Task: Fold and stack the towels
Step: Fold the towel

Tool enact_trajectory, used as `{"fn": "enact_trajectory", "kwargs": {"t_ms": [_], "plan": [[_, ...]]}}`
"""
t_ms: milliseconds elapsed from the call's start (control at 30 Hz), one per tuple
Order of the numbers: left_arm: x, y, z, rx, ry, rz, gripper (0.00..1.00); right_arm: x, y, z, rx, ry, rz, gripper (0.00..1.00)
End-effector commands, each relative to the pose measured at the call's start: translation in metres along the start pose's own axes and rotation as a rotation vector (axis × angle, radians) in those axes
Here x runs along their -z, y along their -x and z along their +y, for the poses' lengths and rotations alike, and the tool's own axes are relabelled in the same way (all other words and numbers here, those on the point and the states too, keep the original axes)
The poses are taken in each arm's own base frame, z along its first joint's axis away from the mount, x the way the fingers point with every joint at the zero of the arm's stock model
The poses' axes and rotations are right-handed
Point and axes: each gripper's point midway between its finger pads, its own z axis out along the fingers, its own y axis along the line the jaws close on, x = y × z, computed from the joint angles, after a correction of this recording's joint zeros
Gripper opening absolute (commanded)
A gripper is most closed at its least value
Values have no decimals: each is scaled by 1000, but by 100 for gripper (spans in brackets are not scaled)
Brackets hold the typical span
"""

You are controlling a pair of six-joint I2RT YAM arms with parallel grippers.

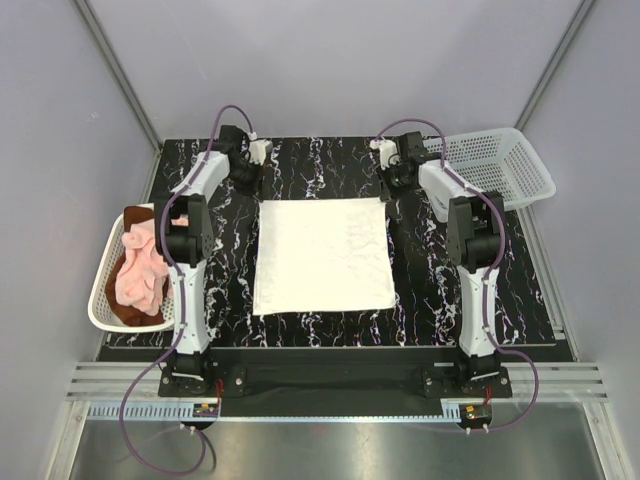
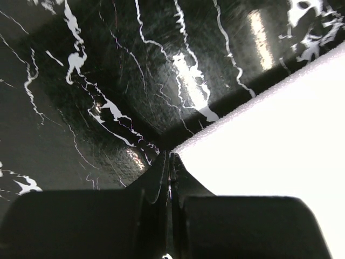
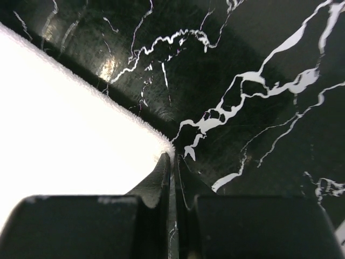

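my left pincer (image 2: 170,159) is closed, its two fingers pressed flat together with no gap between them. the tips sit at the far left corner of the white towel (image 1: 322,255), touching its edge. i cannot tell whether any cloth is caught between the fingers.

my right pincer (image 3: 171,159) is in the same condition: fingers closed together, tips touching the far right corner of the white towel. whether it grips the cloth cannot be told.

the white towel lies spread flat, unfolded, in the middle of the black marbled table (image 1: 420,290), between my two arms.

the pale pink towel (image 1: 140,270) lies crumpled in the white mesh basket (image 1: 97,300) at the left edge of the table, on top of the rust-brown towel (image 1: 130,312).

a second white mesh basket (image 1: 510,170) sits at the far right corner, tilted over the table edge.
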Motion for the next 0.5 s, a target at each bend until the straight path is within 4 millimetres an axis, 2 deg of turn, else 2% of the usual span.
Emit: {"fn": "enact_trajectory", "kwargs": {"t_ms": [0,33,67,233,400,433,467], "plan": [[46,41,1,-89,22,-158,0,41,44,-19,79,-44,-178,0],[47,42,0,-95,22,-163,0,49,53,-20,96,-51,-217,0],[48,44,1,-100,30,-174,0,48,48,-21,95,-50,-220,0],[57,49,3,-122,48,-186,0,61,57,-26,101,-23,-278,0],[69,54,0,-136,61,-211,0,68,60,-23,139,-25,-318,0],[75,55,-3,-144,63,-220,0,76,66,-22,152,-29,-340,0],[76,53,-3,-143,65,-220,0,76,61,-19,156,-24,-339,0]]}}
